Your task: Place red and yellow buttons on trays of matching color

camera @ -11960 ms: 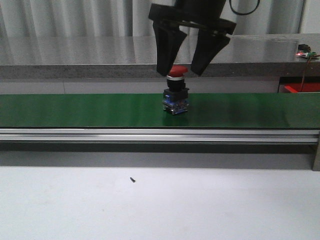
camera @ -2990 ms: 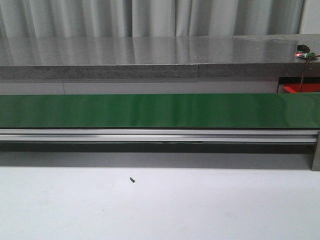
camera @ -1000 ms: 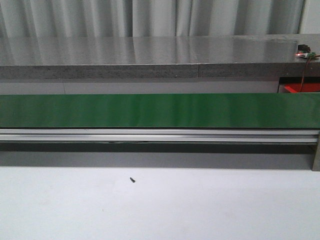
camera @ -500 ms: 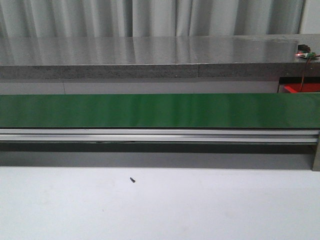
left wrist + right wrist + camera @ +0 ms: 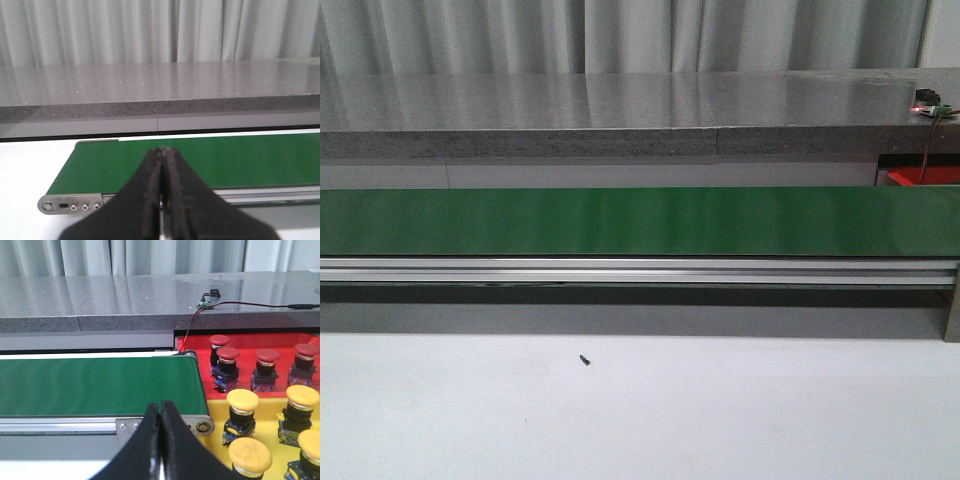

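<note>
Red tray [image 5: 250,341]: four red buttons [image 5: 227,356]. Yellow tray [image 5: 270,430]: four yellow buttons [image 5: 242,401]. Left gripper [image 5: 163,150], right gripper [image 5: 160,405]: fingers pressed together, empty.

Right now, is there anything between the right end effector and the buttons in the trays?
Nothing visible. The right end effector, shut and empty, sits just off the green belt's end; the red tray and yellow tray, both holding buttons, lie openly beside it.
</note>
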{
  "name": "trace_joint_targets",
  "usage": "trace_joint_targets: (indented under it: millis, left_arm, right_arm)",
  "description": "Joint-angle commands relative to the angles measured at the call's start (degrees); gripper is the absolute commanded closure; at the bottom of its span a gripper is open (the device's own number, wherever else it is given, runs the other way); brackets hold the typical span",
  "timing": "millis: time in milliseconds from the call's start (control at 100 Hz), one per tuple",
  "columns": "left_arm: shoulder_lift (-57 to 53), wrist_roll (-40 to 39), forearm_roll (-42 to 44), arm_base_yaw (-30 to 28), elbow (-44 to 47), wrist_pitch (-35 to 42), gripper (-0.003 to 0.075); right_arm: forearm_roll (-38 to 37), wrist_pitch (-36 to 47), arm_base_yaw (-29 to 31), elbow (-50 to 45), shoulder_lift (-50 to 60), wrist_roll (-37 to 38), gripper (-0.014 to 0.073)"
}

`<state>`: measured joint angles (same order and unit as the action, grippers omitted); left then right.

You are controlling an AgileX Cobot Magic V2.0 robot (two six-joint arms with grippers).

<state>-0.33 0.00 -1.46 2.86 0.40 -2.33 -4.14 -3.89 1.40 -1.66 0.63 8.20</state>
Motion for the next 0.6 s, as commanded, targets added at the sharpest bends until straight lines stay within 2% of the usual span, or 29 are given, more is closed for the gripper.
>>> trace_joint_targets:
  millis: [0,100,280,590]
  left_arm:
    - [-2.0,4.5,-3.2,-1.0,2.3,3.7,0.0740]
    - [-2.0,6.6,-6.3,-2.0,2.3,2.9,0.0740]
    - [-2.0,6.6,-6.3,-2.6,2.3,-0.1,0.0740]
    - [-2.0,6.6,-4.3,-2.6,2.3,-0.8,0.0740]
  right_arm:
    - [0.0,4.5,0.0,1.0,1.1,-0.1,0.0715]
    - [0.0,4.5,0.0,1.0,1.1,-0.1,0.0715]
    - [0.0,4.5,0.0,1.0,1.1,-0.1,0.0715]
    - [0.0,4.5,0.0,1.0,1.1,-0.1,0.0715]
